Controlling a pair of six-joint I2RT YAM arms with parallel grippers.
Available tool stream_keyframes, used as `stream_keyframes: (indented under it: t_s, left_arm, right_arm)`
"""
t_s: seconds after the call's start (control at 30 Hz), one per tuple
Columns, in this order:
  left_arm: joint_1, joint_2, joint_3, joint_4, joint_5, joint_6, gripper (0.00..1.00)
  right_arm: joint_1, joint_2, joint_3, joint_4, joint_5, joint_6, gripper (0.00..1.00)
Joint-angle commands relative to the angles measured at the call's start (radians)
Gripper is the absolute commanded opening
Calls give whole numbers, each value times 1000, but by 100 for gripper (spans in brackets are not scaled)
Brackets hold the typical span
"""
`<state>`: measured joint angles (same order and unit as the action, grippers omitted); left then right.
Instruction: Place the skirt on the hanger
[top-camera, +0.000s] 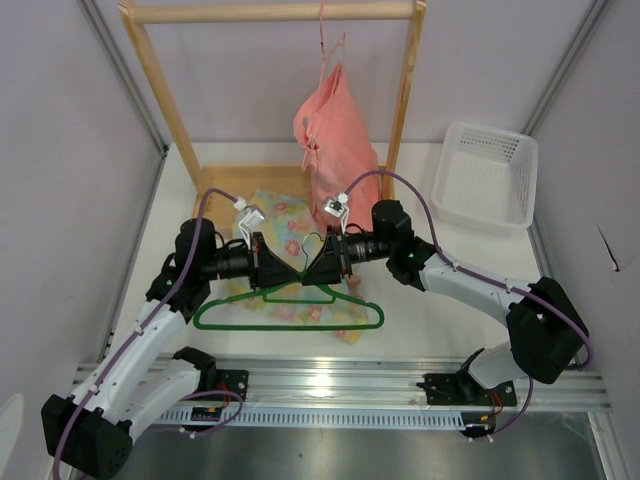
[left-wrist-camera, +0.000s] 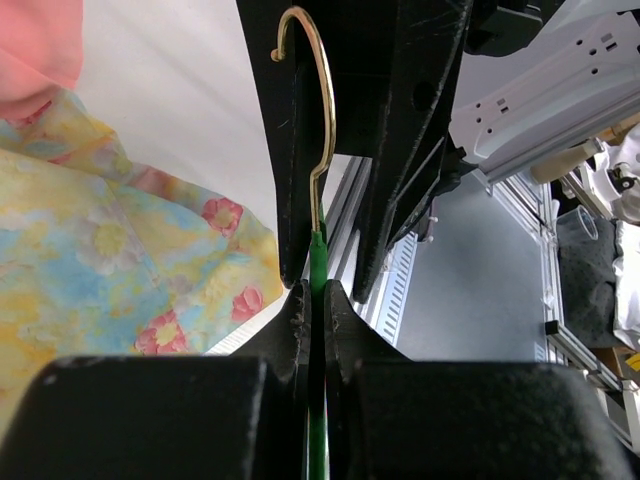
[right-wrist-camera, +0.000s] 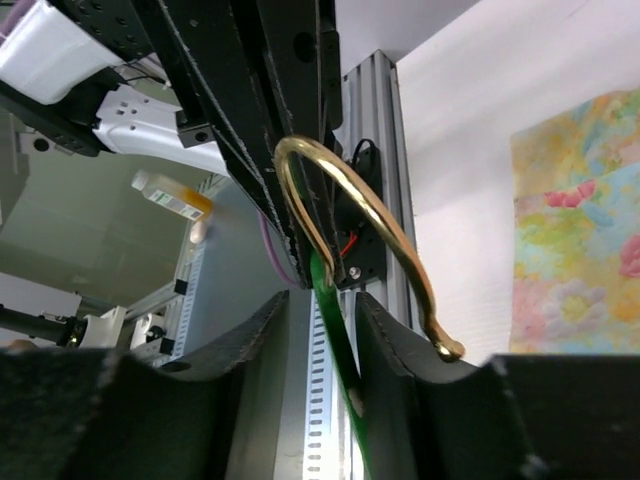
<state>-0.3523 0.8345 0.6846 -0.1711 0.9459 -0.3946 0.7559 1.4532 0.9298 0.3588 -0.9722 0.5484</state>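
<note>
Currently the left hand (left-wrist-camera: 312, 300) pinches the hanger (left-wrist-camera: 317, 262) at its green neck. The right hand (right-wrist-camera: 335, 300) straddles that neck, narrowly parted and unclamped. The skirt (left-wrist-camera: 100, 250) lies flat on the counter (top-camera: 440, 290) beneath, spreading toward 11 o'clock. Best: hold the hanger level and close the right hand on its neck, then let the left hand go.

Wrists nose to nose — left arm (top-camera: 150, 340), right arm (top-camera: 470, 285) bent inward; left jaws pinched tight, right jaws parted (slightly).

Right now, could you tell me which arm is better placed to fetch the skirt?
Left, probably, once the right hand has taken the hanger. The left hand is clamped on the hanger neck; the right hand stands open around it, ready to close on it.
</note>
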Motion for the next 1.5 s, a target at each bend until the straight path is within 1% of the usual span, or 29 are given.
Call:
stream_keyframes:
  t_s: [0.0, 0.27, 0.47, 0.73, 0.8, 0.93, 1.07, 1.13, 1.17, 1.2, 1.23, 1.27, 1.3, 1.33, 1.37, 1.4, 1.43, 1.47]
  left_arm:
    - [-1, -3, 6, 123, -79, -10, 0]
    - [-1, -3, 21, 136, -87, -15, 0]
    - [-1, 3, 36, 119, -99, -4, 0]
    - [3, 11, 38, 130, -137, -9, 0]
    - [3, 12, 33, 148, -144, -16, 0]
    - [3, 31, 24, 197, -119, -35, 0]
    - [3, 43, 13, 200, -121, -35, 0]
    - [1, 40, 6, 216, -111, -39, 0]
    - [3, 38, 4, 217, -110, -39, 0]
    - [3, 34, 6, 211, -113, -36, 0]
    - [1, 35, 4, 208, -116, -33, 0]
    - [3, 35, 7, 200, -118, -30, 0]
    - [3, 40, 27, 188, -130, -20, 5]
    - [3, 51, 35, 132, -142, -10, 13]
    - [3, 55, 46, 110, -148, -1, 23]
    - [3, 57, 79, 84, -172, 20, 41]
    - [3, 54, 93, 32, -188, 29, 45]
    - [4, 48, 117, 13, -196, 45, 49]
  right_arm:
    - [19, -5, 15, 78, -106, 58, 40]
    - [13, -33, 9, -7, -106, -2, 33]
    - [-1, -53, -11, -15, -111, -13, 26]
    - [-7, -63, -31, -18, -140, -19, 25]
    - [-7, -63, -36, -20, -148, -21, 27]
    - [-9, -67, -42, -23, -129, -25, 27]
    - [-7, -57, -34, 14, -134, 5, 27]
    - [-4, -47, -26, 20, -131, 13, 21]
    - [-6, -45, -25, 23, -131, 15, 17]
    - [-4, -44, -26, 23, -129, 15, 5]
    - [-6, -45, -26, 20, -126, 13, 0]
    - [-6, -47, -28, 14, -116, 12, 0]
    - [-6, -54, -29, -3, -105, 7, 0]
    - [-6, -59, -29, -24, -89, -19, 0]
    - [-9, -65, -26, -50, -71, -37, 0]
    - [-12, -77, -26, -98, -31, -53, 0]
    - [-15, -82, -26, -113, -20, -76, 0]
    - [-20, -86, -29, -125, -11, -83, 0]
